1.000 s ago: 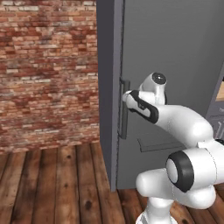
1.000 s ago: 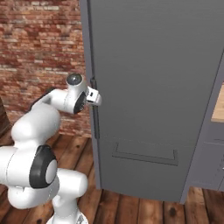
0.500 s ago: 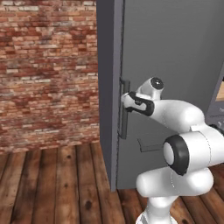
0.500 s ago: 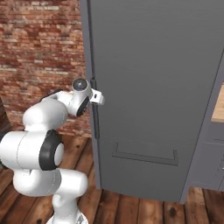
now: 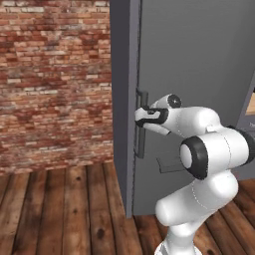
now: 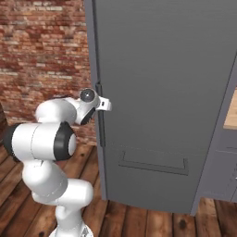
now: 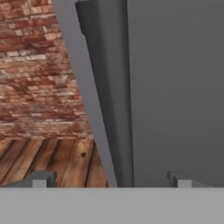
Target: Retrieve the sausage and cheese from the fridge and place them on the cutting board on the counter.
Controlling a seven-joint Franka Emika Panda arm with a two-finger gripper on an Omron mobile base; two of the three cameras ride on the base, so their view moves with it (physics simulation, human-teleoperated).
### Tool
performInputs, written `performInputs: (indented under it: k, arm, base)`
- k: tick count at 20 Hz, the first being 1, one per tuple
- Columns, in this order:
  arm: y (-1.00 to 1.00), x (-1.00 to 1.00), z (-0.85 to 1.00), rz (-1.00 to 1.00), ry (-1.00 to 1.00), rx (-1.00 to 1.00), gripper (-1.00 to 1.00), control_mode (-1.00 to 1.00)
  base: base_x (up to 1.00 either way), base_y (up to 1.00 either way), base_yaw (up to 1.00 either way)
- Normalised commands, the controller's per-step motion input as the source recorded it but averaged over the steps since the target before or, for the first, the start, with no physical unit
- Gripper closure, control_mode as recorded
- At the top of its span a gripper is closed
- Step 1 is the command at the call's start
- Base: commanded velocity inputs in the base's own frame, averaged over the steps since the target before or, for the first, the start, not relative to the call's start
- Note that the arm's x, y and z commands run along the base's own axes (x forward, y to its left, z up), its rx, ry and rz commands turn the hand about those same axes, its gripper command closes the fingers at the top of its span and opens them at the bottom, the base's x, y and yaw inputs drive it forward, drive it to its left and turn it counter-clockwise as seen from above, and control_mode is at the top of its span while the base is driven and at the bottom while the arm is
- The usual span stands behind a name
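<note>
My claw (image 7: 109,179) stands spread to its full width with nothing in it, one fingertip (image 7: 41,178) low on the left of the hand view and the other low on the right. Between them runs the fridge handle (image 7: 107,96), a dark bar whose long axis is upright, so it lies straight ahead of me and crosses the gap between my fingers. I judge that closing on it is what the next move needs, though I cannot tell how near the bar is to my pads.

From the left base view my claw (image 5: 143,117) sits right at the handle (image 5: 141,134), on its upper part. My forearm reaches out level from a bent elbow, wrist turned toward the door.

The fridge (image 6: 162,92) is shut, so sausage and cheese are presumably hidden inside.
</note>
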Motion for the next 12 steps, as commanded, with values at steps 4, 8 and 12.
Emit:
performInputs:
  k: [4, 8, 12]
  arm:
    - [0.00, 0.39, -0.09, 0.03, 0.04, 0.00, -1.00, -1.00]
    - [0.00, 0.40, -0.03, 0.01, 0.13, 0.00, -1.00, -1.00]
    - [0.01, 0.42, -0.12, 0.00, 0.06, 0.00, -1.00, -1.00]
  base:
    - [0.00, 0.00, 0.00]
    - [0.00, 0.00, 0.00]
    - [0.00, 0.00, 0.00]
